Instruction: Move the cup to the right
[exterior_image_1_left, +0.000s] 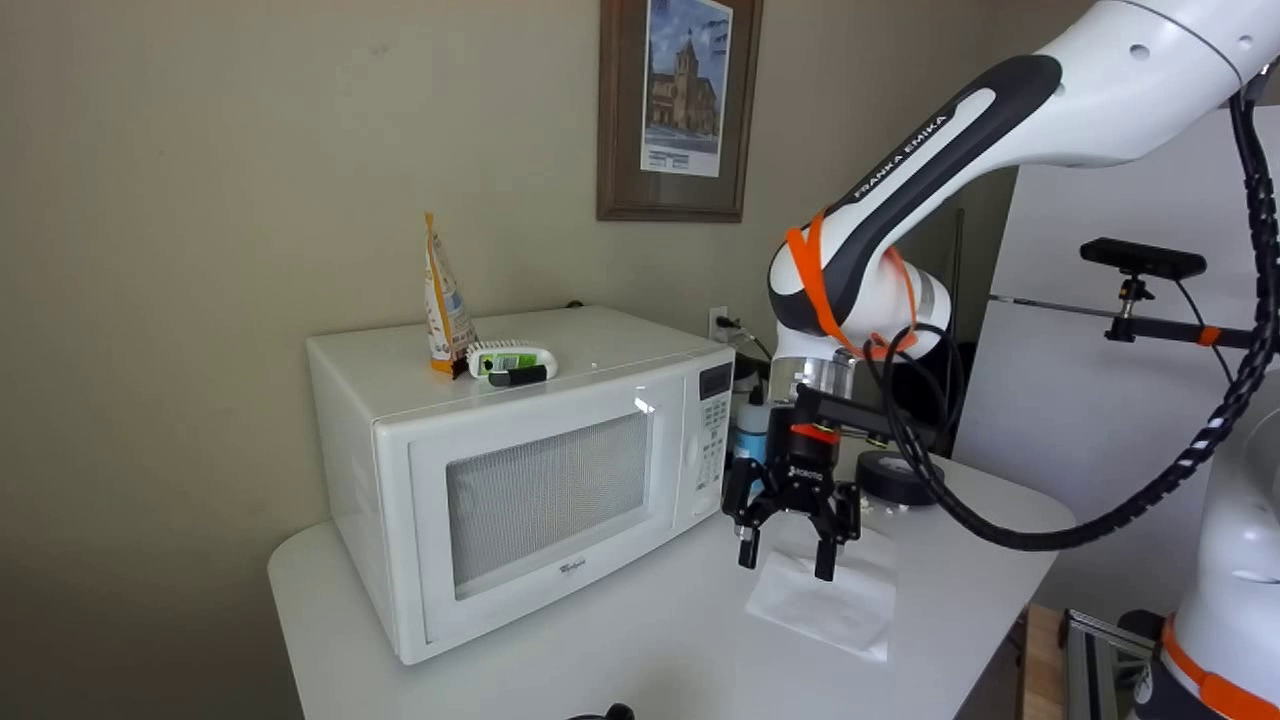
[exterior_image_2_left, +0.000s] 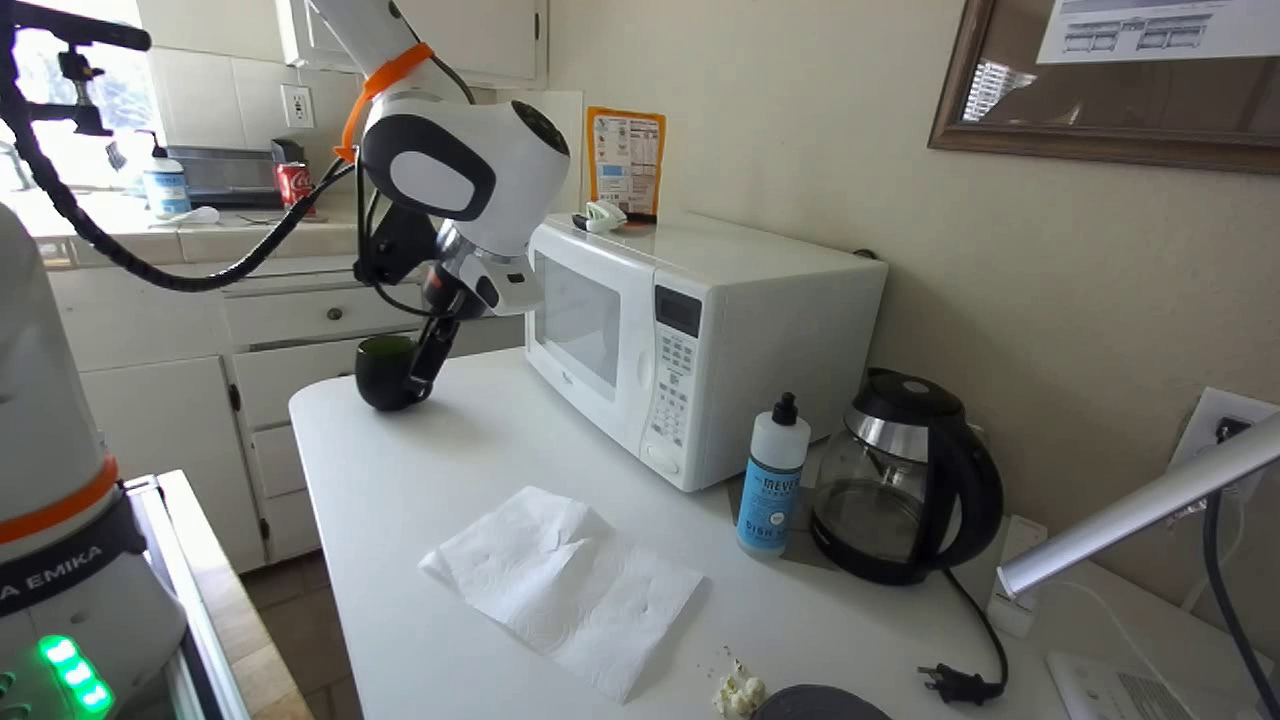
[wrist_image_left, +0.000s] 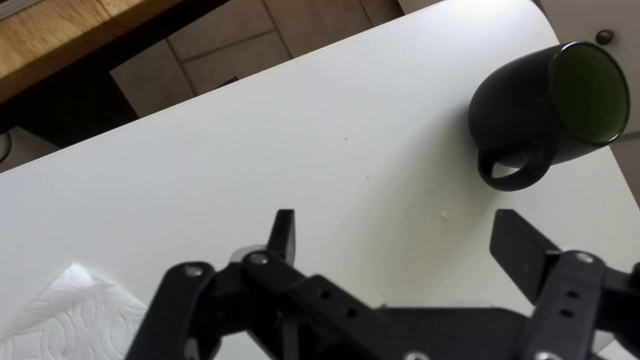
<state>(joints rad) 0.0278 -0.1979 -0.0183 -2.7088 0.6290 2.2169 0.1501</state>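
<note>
Black cup (wrist_image_left: 515, 110), green inside, upright on the table (wrist_image_left: 250, 160), contents unclear.

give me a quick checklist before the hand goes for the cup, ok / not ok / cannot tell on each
1. Hand open: ok, jaws spread wide with nothing held between them.
2. Cup upright: ok, standing on the table in an exterior view.
3. Cup between the jaws: not ok, it lies outside them in the wrist view.
4. Cup well away from the table edge: not ok, it stands close to it.
5. Paper towel apart from the cup: ok, table top shows between them.
6. Cup empty: cannot tell, its bottom does not show clearly.
</note>
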